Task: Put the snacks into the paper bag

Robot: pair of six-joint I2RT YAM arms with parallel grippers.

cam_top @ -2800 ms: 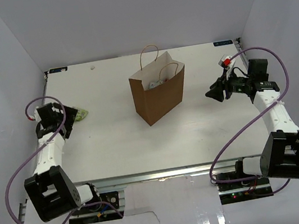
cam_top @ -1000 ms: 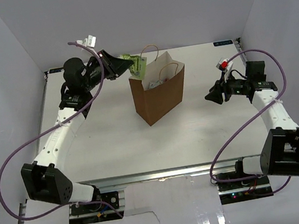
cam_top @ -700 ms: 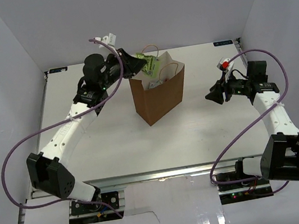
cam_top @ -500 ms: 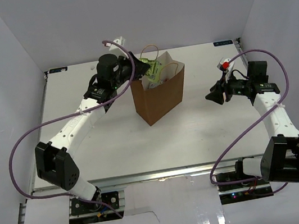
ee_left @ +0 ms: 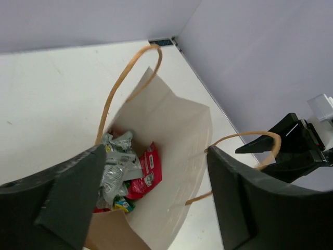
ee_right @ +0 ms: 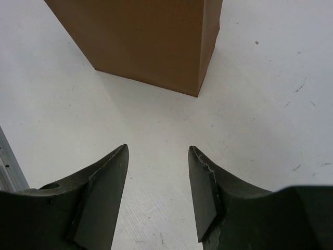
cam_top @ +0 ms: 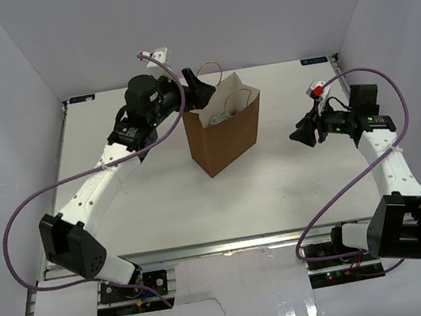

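**A:** How does the paper bag sit on the white table (cam_top: 160,194)?

**B:** The paper bag (cam_top: 226,138) stands upright near the middle, a little toward the far edge, with its mouth facing up. The long side of the mouth runs on a slant from near left to far right. Both loop handles (ee_left: 250,135) stand up from the rim.

**A:** And room around it?

**B:** Bare tabletop lies on every side of the bag. There is a wide strip in front, less behind it before the far edge, and the walls (cam_top: 188,17) close in the left, right and back.

**A:** Where are the arms?

**B:** The left gripper (cam_top: 201,93) hangs over the far-left corner of the bag's mouth, looking down into it. Its jaws are spread wide with nothing between them. The right gripper (cam_top: 301,134) is well above the table, well apart from the bag on its right side and pointing at it. Its jaws are parted too, and empty.

**A:** What is in the bag?

**B:** At the bottom lies a crumpled silver packet (ee_left: 115,164), with a red packet (ee_left: 147,172) just beside it. A bit of a green-yellow packet (ee_left: 124,204) shows under them. The left finger hides part of the pile, so the full count cannot be told.
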